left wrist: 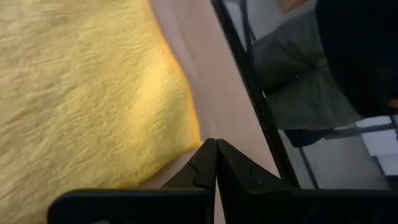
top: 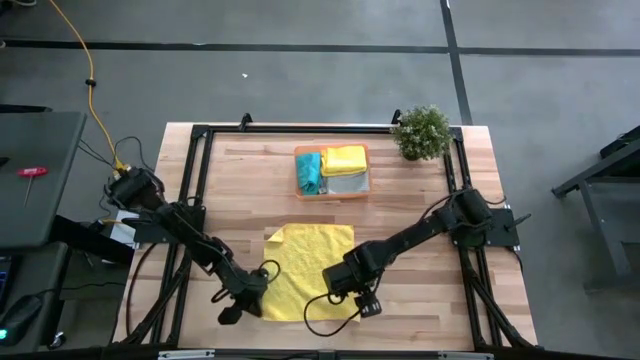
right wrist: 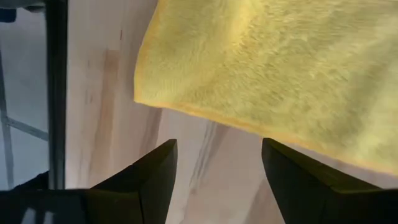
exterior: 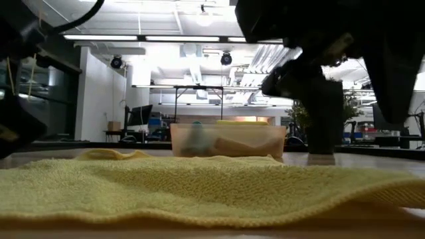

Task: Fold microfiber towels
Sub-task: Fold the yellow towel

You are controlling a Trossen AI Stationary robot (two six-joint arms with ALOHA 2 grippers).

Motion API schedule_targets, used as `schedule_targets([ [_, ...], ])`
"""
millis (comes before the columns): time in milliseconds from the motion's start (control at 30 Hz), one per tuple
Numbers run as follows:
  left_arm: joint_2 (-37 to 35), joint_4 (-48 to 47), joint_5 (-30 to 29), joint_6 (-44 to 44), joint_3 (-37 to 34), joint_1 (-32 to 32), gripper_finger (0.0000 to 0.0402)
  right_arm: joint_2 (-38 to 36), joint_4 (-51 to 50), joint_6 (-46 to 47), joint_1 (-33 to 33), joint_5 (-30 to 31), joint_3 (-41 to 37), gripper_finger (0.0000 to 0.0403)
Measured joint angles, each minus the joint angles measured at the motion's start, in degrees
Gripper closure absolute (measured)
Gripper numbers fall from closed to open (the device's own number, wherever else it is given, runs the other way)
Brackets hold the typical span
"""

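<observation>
A yellow towel (top: 305, 270) lies spread flat on the wooden table's near middle; it also shows in the low view (exterior: 199, 186). My left gripper (top: 240, 295) is shut, its tips (left wrist: 216, 144) at the towel's near left corner. My right gripper (top: 357, 293) is open at the towel's near right corner (right wrist: 146, 93), its fingers (right wrist: 155, 168) short of the edge and touching nothing. A teal towel (top: 308, 172), a second yellow towel (top: 343, 158) and a grey towel (top: 347, 184) lie in the orange tray. No lime green towel shows.
The orange tray (top: 365, 190) stands at the far middle, also in the low view (exterior: 226, 141). A small potted plant (top: 420, 132) stands at the far right. A black frame (top: 190, 170) runs along the table's sides. Bare wood lies around the towel.
</observation>
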Motion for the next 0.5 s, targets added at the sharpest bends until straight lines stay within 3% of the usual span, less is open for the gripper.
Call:
schedule_targets([
  [300, -15.7, -13.8, -3.3, 2.9, -4.6, 3.6, 0.0401, -2.6, -6.7, -1.5, -1.3, 3.7, -0.7, 0.0176],
  [400, -23.2, -20.3, -4.3, 6.6, -5.0, 6.0, 0.0401, -3.0, -5.7, 1.2, -0.8, 3.4, -4.8, 0.0176],
  [500, -29.0, -25.2, -9.4, 11.5, -5.0, 9.1, 0.0401, -5.0, -2.7, 5.2, -0.2, 3.6, -10.1, 0.0176],
])
